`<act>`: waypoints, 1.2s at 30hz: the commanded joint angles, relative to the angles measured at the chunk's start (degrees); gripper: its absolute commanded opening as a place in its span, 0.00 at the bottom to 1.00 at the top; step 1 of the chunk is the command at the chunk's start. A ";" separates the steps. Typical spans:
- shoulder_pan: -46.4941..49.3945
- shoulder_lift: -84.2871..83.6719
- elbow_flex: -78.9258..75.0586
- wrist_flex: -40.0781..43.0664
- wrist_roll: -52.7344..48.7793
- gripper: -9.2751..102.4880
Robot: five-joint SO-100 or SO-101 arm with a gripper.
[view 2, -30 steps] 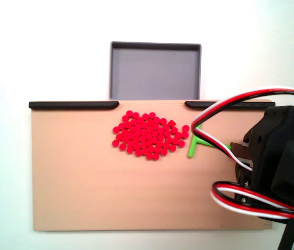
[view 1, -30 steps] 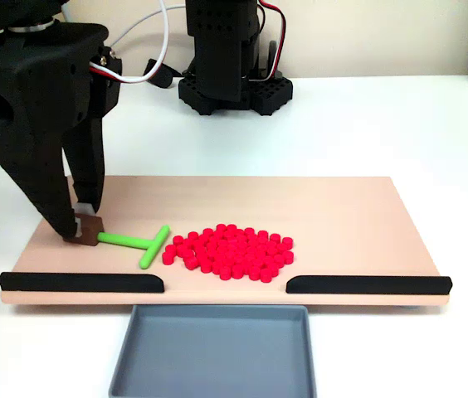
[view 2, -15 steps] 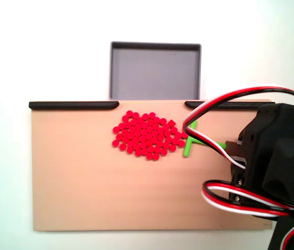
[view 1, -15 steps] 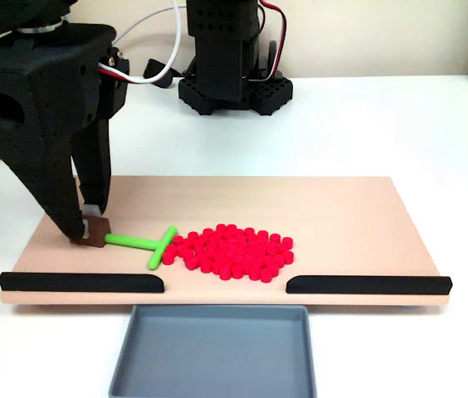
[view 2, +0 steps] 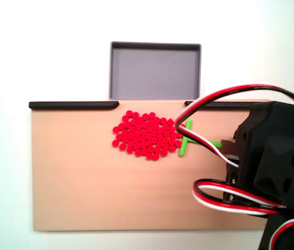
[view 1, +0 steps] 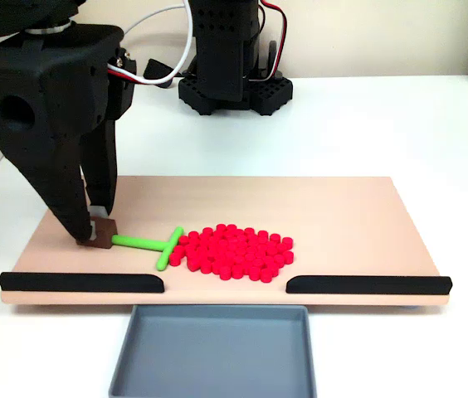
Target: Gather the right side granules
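The granules (view 1: 234, 251) (view 2: 147, 137) are tiny red cylinders packed in one patch near the middle of the wooden board (view 1: 342, 207) (view 2: 84, 192). A green T-shaped stick (view 1: 151, 243) (view 2: 185, 138) lies flat with its crossbar against the patch's edge, on the left in a fixed view and on the right in the fixed view from above. My black gripper (view 1: 97, 232) is shut on the brown end of the stick's handle. From above, the arm and its cables hide the fingers.
A grey tray (view 1: 213, 352) (view 2: 155, 70) sits just past the board's edge, at the gap between two black rails (view 1: 80, 282) (view 1: 367, 284). The arm's black base (view 1: 234, 91) stands beyond the far side of the board.
The gripper has slid the stick toward the granules; its crossbar now presses the patch's edge and has nudged the nearest granules inward.
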 commanded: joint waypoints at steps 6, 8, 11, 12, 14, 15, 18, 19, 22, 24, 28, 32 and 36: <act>-1.32 0.44 -1.41 0.00 -27.60 0.08; -1.41 0.53 -1.32 0.00 -27.51 0.08; -1.49 0.53 -1.32 0.00 -27.33 0.08; -1.58 0.53 -1.23 0.00 -27.25 0.08; -1.67 0.53 -1.23 0.00 -27.16 0.08; -1.76 0.62 -1.23 0.00 -27.07 0.08; -1.93 0.62 -1.05 0.00 -26.72 0.08; -2.02 0.70 -1.05 0.00 -26.72 0.08; -2.20 0.79 -0.97 0.00 -26.54 0.08; -2.37 0.79 -0.88 0.00 -26.46 0.08; -2.55 0.79 -0.88 0.00 -26.37 0.08; -2.64 0.70 -0.97 0.00 -26.10 0.08; -2.90 0.70 -0.97 0.00 -25.66 0.08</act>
